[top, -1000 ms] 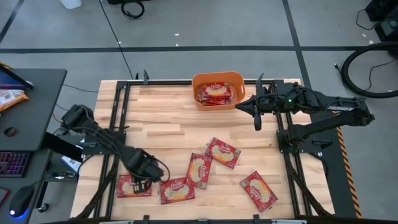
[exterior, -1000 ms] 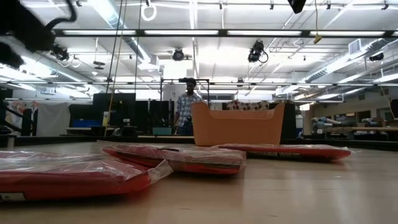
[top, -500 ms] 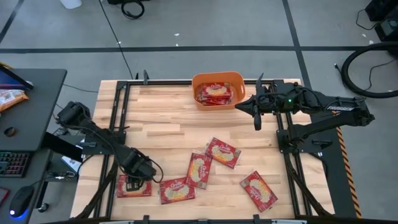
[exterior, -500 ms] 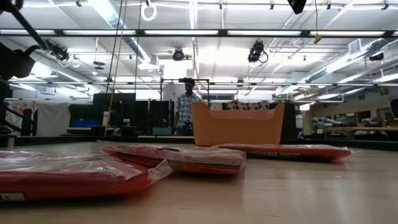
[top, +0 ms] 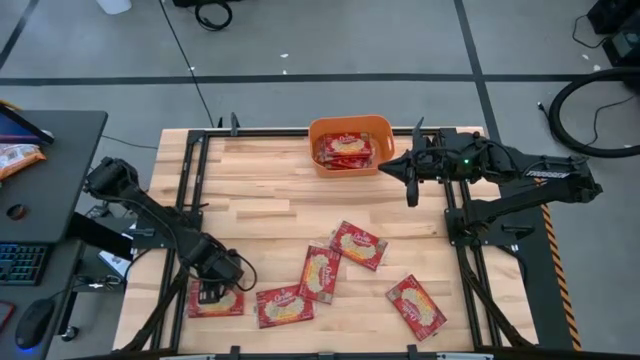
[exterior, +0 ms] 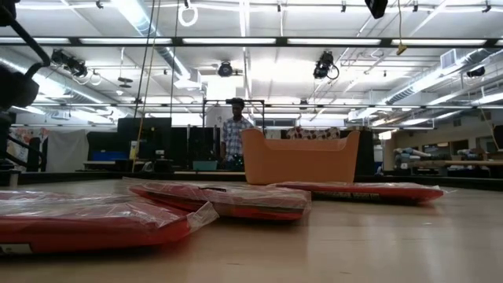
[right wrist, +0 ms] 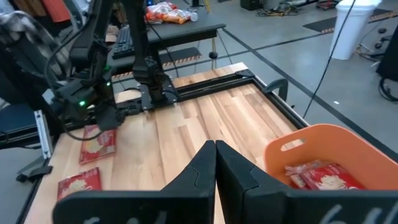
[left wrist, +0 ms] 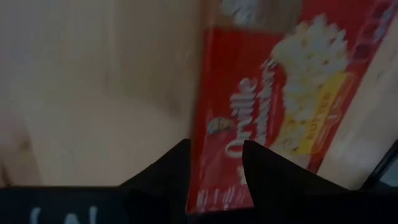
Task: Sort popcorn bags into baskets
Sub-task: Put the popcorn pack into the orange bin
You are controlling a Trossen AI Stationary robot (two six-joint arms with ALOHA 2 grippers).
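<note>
Hovering my left pincer (top: pixel 214 290) over the leftmost popcorn bag (top: pixel 216 299) near the bench (top: pixel 260 180) front edge, fingers narrowly apart. The flat bag may slip away. My right pincer (top: pixel 409 187) waits closed beside the orange basket (top: pixel 350 127).

Left gripper (top: pixel 212 292): shifted from between the two near-left popcorn bags to over the leftmost popcorn bag (top: pixel 215 299); arm elbow swung further left.

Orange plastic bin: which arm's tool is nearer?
Right. The right tool hovers just beside the orange plastic bin; the left tool is far across the table, over a red popcorn packet.
</note>
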